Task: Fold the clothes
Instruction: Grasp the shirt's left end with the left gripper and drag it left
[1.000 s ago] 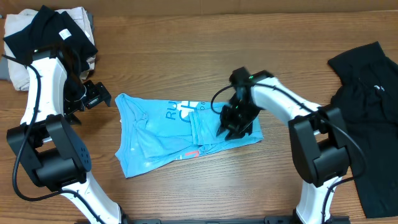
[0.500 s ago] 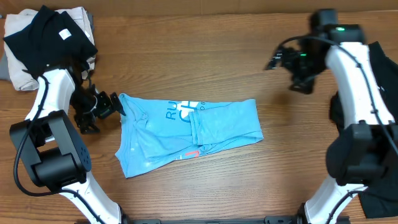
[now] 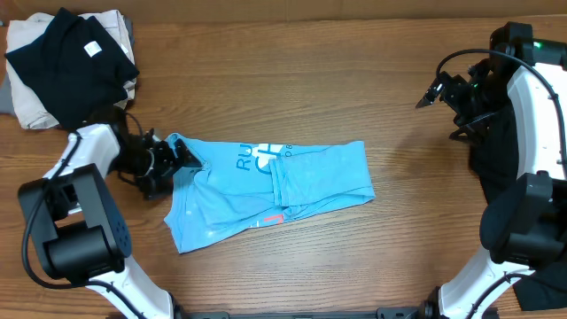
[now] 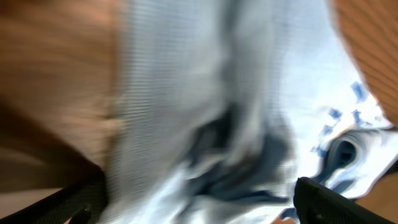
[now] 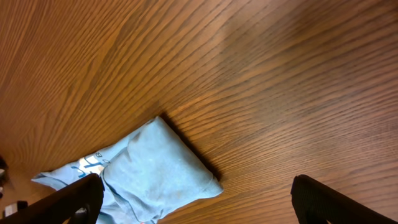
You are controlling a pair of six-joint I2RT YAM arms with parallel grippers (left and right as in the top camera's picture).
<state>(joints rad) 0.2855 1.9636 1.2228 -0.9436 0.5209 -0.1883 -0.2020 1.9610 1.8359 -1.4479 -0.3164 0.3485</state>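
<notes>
The clothes, a light blue T-shirt with white lettering and a small red mark, lie partly folded in a wide strip at the table's middle. My left gripper is low at the shirt's upper left corner. In the blurred left wrist view the blue cloth fills the space ahead of the open left gripper, whose fingers stand wide. My right gripper hangs open at the far right, well off the shirt. In its wrist view the right gripper is empty, above bare table.
A black garment lies on a beige cloth at the back left corner. Another black garment is spread along the right edge, behind my right arm. Bare wooden table surrounds the shirt.
My right gripper opened, let go of the shirt's right end and swung up to the far right. My left gripper slid right to the shirt's left corner.
</notes>
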